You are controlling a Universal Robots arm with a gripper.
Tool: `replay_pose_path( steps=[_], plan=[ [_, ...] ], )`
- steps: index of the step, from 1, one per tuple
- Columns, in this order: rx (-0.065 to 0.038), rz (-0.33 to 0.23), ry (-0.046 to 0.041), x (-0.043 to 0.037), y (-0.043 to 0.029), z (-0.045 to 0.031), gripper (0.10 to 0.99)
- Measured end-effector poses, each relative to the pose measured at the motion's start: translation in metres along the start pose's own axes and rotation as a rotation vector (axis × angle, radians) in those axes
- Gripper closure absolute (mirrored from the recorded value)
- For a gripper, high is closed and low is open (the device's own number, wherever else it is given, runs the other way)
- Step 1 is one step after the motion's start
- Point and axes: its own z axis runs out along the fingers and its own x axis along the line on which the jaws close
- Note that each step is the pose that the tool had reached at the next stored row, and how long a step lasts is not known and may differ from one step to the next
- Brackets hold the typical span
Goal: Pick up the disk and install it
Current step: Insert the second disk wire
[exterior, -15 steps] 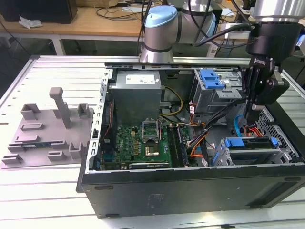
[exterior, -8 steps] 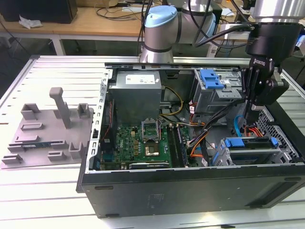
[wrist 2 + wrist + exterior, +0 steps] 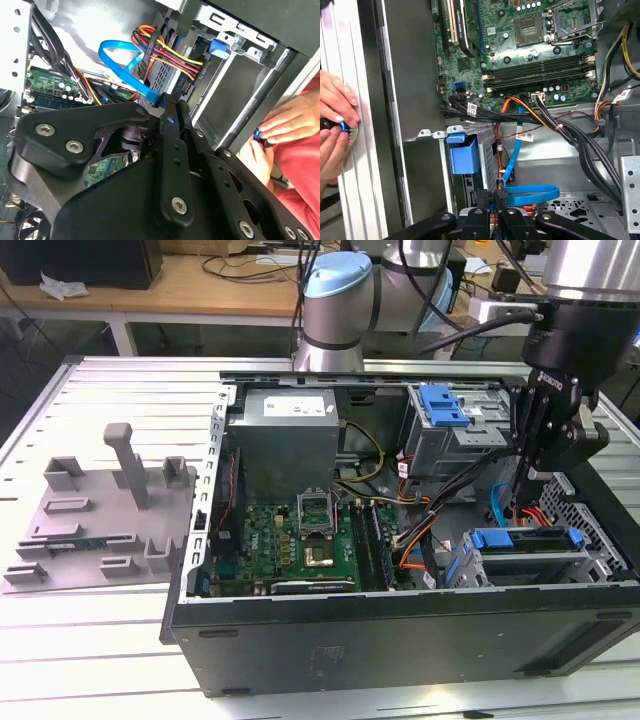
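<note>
Claw (image 3: 517, 508): hovering pinched narrow, most likely gripping something thin, just above the disk (image 3: 525, 540) sitting in the drive cage (image 3: 560, 565). Risking snagging the blue SATA cable (image 3: 530, 192) and power wires (image 3: 170, 52) alongside; working near a person's hands (image 3: 337, 115) outside the case wall.

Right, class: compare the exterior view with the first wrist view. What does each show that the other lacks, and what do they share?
Exterior view, not the first wrist view: the grey fixture plate with upright posts beside the computer case, the grey power supply box, and the arm's blue-capped joint.
First wrist view, not the exterior: a person's hands pinching a small blue item outside the case wall.
Shared: the green motherboard and the blue flat cable.
</note>
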Motion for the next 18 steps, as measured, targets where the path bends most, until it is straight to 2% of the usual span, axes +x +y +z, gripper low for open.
replay_pose_path(
  steps=[3,6,7,8,9,10,12,13,14,16,18],
  plan=[
    [0.005,0.002,-0.028,0.0038,-0.0005,0.0011,0.925],
    [0.022,0.007,-0.0511,0.0079,-0.001,0.0022,0.925],
    [0.027,0.009,-0.0605,0.0137,-0.0018,0.004,0.925],
    [0.026,0.009,-0.0705,0.0179,-0.0024,0.0051,0.925],
    [0.023,0.01,-0.0937,0.0225,-0.0029,0.0065,0.925],
    [0.021,0.01,-0.1073,0.0244,-0.0031,0.0069,0.925],
    [0.016,0.011,-0.153,0.0288,-0.0036,0.0082,0.925],
    [0.013,0.01,-0.175,0.0336,-0.0042,0.0097,0.925],
    [0.012,0.01,-0.1812,0.0378,-0.0048,0.0109,0.925],
    [0.011,0.008,-0.1919,0.0415,-0.0052,0.0121,0.925],
    [0.009,0.005,-0.2122,0.0439,-0.0056,0.0128,0.925]
  ],
)
